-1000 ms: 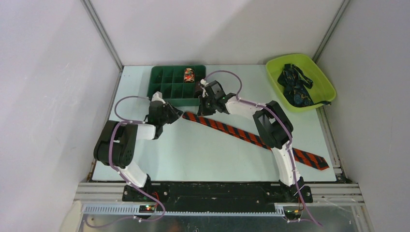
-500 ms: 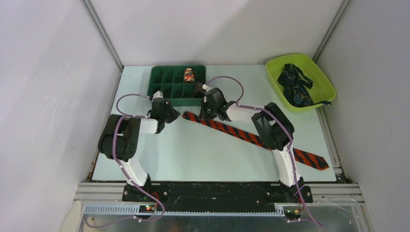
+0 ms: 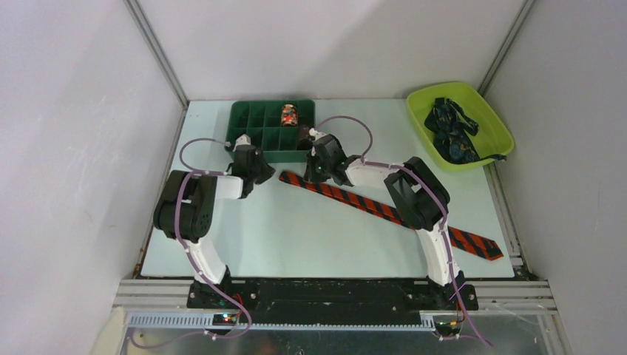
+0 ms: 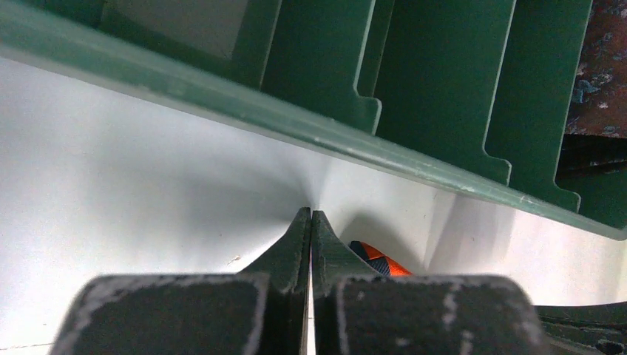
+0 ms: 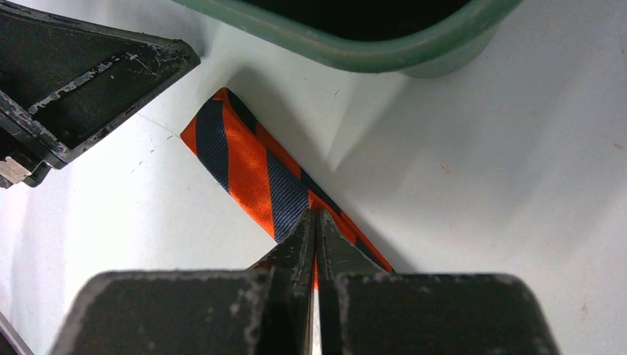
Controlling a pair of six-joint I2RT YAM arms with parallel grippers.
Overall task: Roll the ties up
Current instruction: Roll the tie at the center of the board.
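A red-orange tie with dark diagonal stripes lies flat and diagonal on the table, with its narrow end near the green tray and its wide end at the right front. My right gripper is shut, its tips resting on the tie close to the narrow end. My left gripper is shut and empty, just left of the tie's tip and facing the tray's front wall. A small rolled tie sits in a tray compartment.
The green compartment tray stands at the back left, its front wall right before both grippers. A dark patterned fabric lies in one compartment. A lime bin at the back right holds dark navy ties.
My left gripper has come down and shut beside the tie's narrow end. My right gripper has come down from the tray's edge onto the tie.
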